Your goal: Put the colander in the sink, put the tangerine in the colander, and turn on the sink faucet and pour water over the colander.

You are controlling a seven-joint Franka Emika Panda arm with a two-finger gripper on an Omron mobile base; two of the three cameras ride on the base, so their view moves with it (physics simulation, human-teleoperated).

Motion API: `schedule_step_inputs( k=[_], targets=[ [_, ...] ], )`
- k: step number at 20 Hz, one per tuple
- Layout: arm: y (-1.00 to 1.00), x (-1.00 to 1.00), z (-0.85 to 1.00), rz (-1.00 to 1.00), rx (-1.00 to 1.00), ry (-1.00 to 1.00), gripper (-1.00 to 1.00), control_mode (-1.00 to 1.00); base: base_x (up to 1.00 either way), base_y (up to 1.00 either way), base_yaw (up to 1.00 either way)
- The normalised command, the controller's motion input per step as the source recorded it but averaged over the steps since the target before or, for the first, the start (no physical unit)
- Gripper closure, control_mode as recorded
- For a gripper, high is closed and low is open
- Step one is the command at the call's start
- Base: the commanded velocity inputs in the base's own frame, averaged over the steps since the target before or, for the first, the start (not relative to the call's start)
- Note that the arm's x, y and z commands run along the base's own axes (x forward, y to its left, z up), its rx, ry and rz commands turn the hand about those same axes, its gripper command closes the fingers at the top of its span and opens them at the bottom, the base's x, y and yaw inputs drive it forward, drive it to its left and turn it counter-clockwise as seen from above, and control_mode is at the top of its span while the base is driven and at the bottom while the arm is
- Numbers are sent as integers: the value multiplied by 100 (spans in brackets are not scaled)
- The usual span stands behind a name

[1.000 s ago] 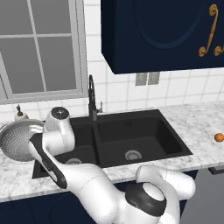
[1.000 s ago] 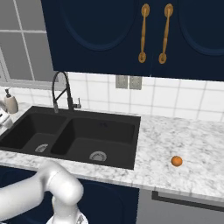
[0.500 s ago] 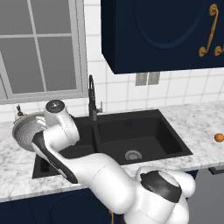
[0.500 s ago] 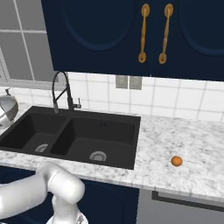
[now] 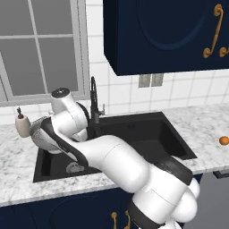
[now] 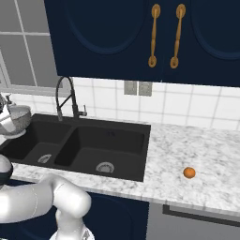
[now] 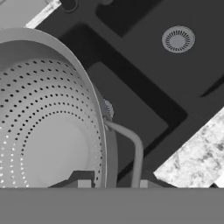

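The silver perforated colander [image 7: 48,131] hangs tilted over the left basin of the black sink [image 7: 144,78]. My gripper [image 7: 113,183] is shut on its rim and the wire handle [image 7: 137,151]. From the left base view the colander [image 5: 39,135] sits above the sink's [image 5: 147,138] left end, partly hidden by my arm. It shows at the far left edge of the right base view, colander [image 6: 16,117] over sink [image 6: 110,140]. The tangerine [image 5: 223,140] [image 6: 189,172] lies on the marble counter, right of the sink. The dark gooseneck faucet [image 5: 94,103] [image 6: 65,96] stands behind the divider.
A beige soap dispenser [image 5: 21,125] stands on the counter left of the colander. A round drain [image 7: 177,39] [image 6: 105,167] lies in the right basin floor. Marble counter [image 6: 197,150] stretches to the right. Dark cabinets [image 6: 140,37] hang overhead, and a window [image 5: 40,49] is at the left.
The colander has been lifted from the counter left of the sink and carried right, over the left basin. The tangerine has not moved.
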Motion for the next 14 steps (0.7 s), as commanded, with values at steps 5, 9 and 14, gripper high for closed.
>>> schedule_step_inputs(
  k=[5,9,14],
  targets=[
    [-31,0,-9,-11,0,0,100,-100,0,0,0],
    [-28,0,-45,-12,0,0,100,-100,0,0,0],
    [-19,0,-52,-11,0,0,100,-100,0,0,0]
  ],
)
